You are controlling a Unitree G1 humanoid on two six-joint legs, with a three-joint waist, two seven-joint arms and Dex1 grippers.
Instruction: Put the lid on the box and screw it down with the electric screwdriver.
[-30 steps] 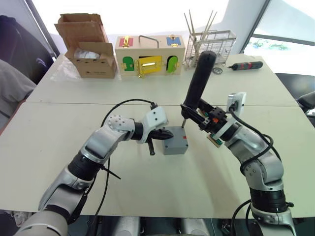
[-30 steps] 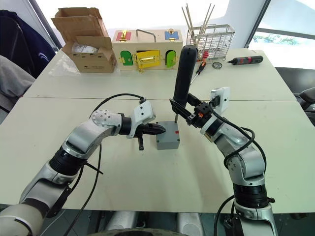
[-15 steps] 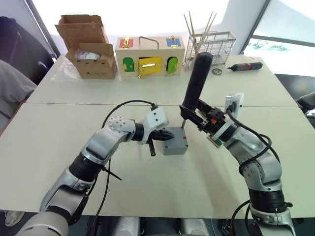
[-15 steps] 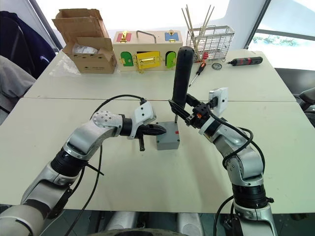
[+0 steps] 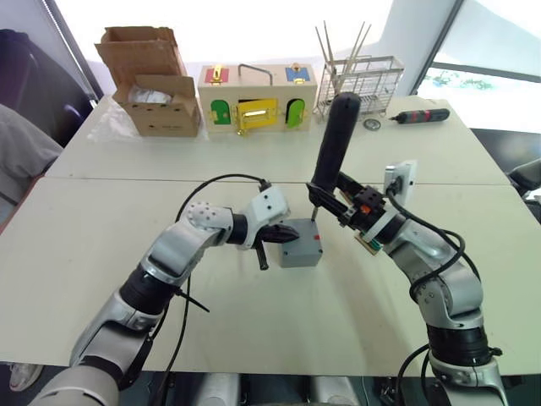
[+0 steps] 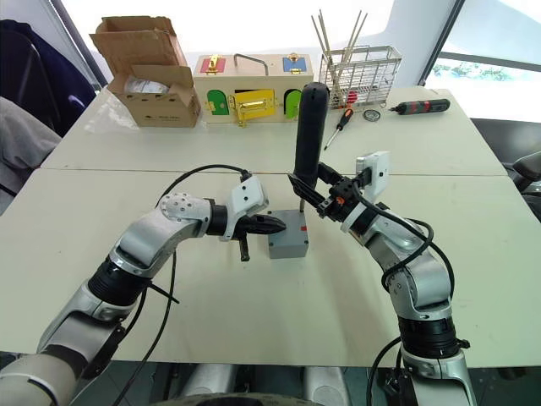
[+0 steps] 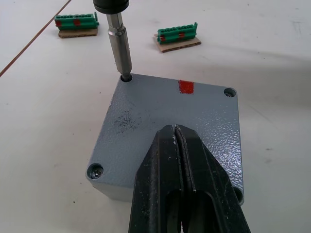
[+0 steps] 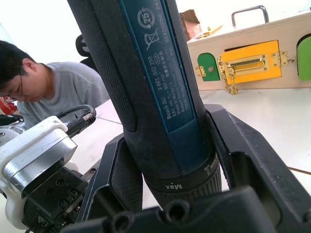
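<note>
The right hand (image 6: 314, 188) is clamping the electric screwdriver (image 6: 308, 135) nearly upright, its bit sitting in one corner hole of the lid (image 7: 165, 121). The left hand (image 7: 181, 160), fingers pressed together, is pushing down on that lid, which is lying on the one grey box (image 6: 287, 245) mid-counter (image 6: 254, 321); two green connectors (image 7: 177, 36) are lying beyond.

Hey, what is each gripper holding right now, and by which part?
The right gripper clamps the electric screwdriver round its lower body, just above the bit. The left gripper is shut, holding nothing, its closed tips on the lid.
</note>
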